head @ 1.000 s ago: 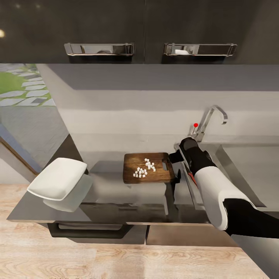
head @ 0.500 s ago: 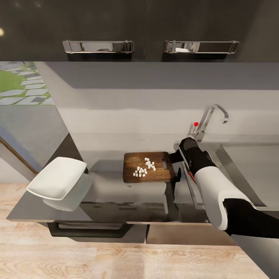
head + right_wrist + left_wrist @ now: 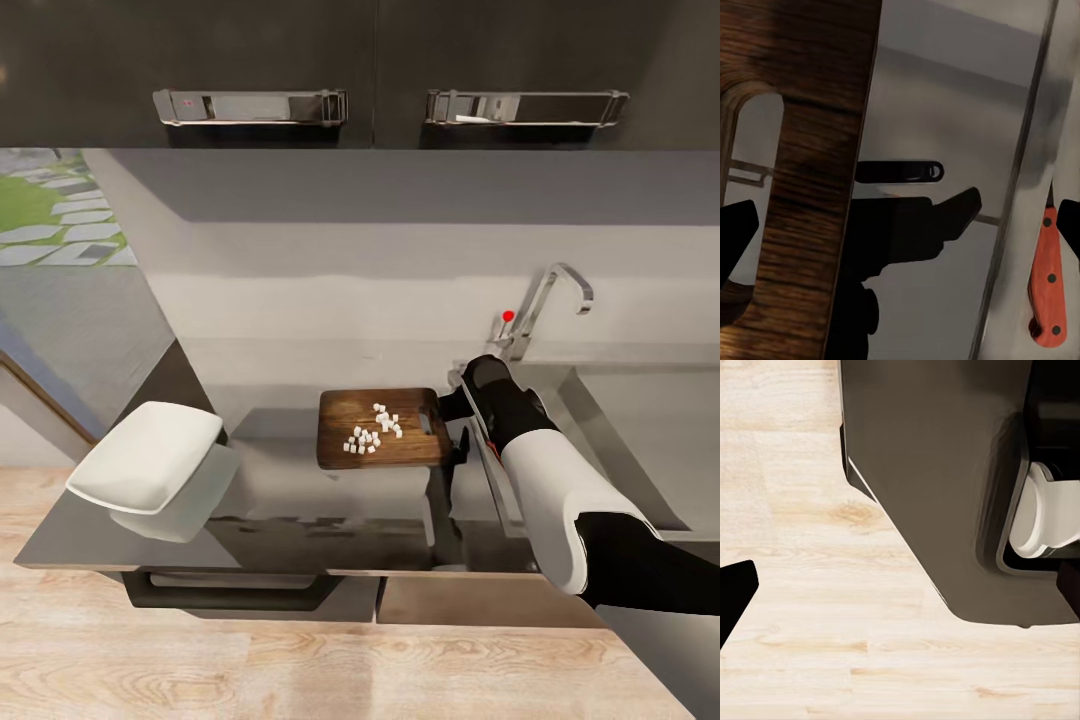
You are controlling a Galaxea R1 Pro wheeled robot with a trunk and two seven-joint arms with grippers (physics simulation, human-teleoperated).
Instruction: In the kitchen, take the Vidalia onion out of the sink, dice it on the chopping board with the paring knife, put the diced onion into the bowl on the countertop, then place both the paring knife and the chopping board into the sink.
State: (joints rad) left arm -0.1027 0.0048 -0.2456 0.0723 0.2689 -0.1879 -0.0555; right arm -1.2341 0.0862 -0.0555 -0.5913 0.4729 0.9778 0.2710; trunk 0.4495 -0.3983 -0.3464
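The dark wooden chopping board lies on the grey countertop with several small white pieces of diced onion on it. My right gripper hovers at the board's slotted right end, open, with nothing between its fingers. In the right wrist view the gripper spans the board's edge and bare steel. The paring knife, orange handle showing, lies just past a steel ridge beside one fingertip. The white bowl sits at the countertop's left end. My left gripper hangs open over the floor.
The sink with its chrome tap and red knob lies right of the board, partly behind my right arm. Dark upper cabinets hang overhead. The robot's dark base stands over light wood floor.
The whole head view has shifted slightly upward, so the camera moved. The board, diced onion and bowl keep their places relative to each other, while the right arm has moved slightly with the camera.
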